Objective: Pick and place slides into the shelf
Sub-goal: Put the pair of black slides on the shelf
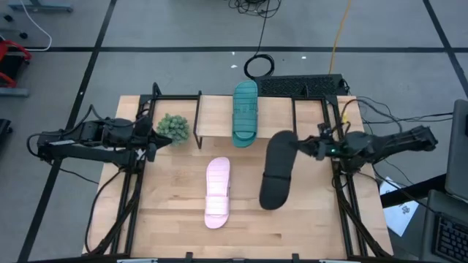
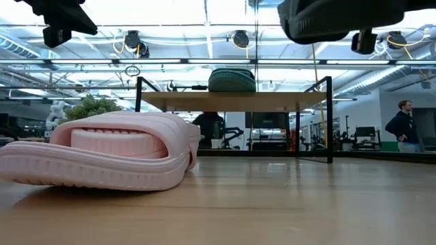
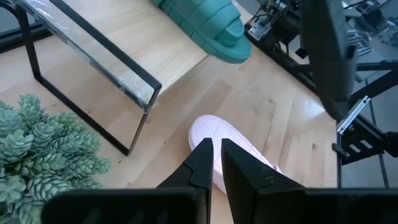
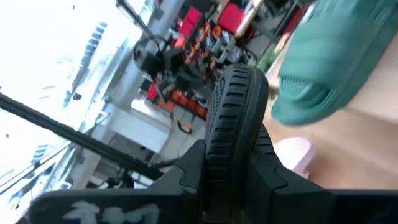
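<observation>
Your right gripper is clamped on the rim of the black slide, which hangs in the air with its long axis running roughly 12 to 6. The shelf lies at about 11 o'clock from it, the teal slide already on top (free plank either side). The pink slide lies on the table; your left gripper waits nearly closed and empty, beside the plant.

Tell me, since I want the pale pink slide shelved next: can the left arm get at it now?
Probably yes. The pale pink ribbed slide sandal lies alone on the wooden tabletop, nothing on top. The left gripper is empty, nearly shut, beside the small green plant. The right gripper holds the black slide sandal apart from it.
</observation>
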`<state>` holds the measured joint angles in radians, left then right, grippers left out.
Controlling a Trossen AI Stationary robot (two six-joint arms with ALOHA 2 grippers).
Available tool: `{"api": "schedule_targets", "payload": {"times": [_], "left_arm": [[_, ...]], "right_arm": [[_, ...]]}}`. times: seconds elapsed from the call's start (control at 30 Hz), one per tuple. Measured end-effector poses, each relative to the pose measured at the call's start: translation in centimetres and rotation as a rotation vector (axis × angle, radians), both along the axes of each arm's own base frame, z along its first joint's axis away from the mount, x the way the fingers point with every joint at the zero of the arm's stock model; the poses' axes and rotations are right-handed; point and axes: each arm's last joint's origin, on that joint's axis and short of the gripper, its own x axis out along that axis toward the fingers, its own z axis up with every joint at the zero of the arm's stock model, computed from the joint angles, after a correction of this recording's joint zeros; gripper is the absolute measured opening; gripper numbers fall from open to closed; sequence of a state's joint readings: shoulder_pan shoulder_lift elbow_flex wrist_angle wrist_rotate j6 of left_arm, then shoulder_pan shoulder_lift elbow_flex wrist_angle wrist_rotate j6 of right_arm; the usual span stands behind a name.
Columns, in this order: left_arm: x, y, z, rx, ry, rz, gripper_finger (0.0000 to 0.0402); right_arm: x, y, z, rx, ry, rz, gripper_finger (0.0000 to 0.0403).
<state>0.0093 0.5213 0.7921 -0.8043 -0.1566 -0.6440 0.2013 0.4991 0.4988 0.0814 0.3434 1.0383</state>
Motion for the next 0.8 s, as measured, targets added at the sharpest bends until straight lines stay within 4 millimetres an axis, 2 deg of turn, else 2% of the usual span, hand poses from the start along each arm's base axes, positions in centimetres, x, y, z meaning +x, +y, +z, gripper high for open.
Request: {"api": "schedule_targets", "payload": {"times": [0.17, 0.5, 0.63, 0.8], "left_arm": [[0.2, 0.0, 0.4, -0.001, -0.050, 0.001, 0.0033], [0.5, 0.0, 0.9, 0.008, -0.103, -0.004, 0.0033], [0.5, 0.0, 0.9, 0.010, -0.103, -0.005, 0.0033], [0.5, 0.0, 0.9, 0.011, -0.103, -0.005, 0.0033]], "right_arm": [[-1.8, -1.1, 0.6, -0.020, -0.053, -0.039, 0.0053], [-2.0, -3.0, 1.3, -0.040, -0.067, -0.018, 0.0053], [-2.1, -4.1, 3.6, -0.067, -0.084, -0.010, 0.0053], [-1.7, -5.7, 7.4, -0.108, -0.025, 0.020, 0.0051]]}}
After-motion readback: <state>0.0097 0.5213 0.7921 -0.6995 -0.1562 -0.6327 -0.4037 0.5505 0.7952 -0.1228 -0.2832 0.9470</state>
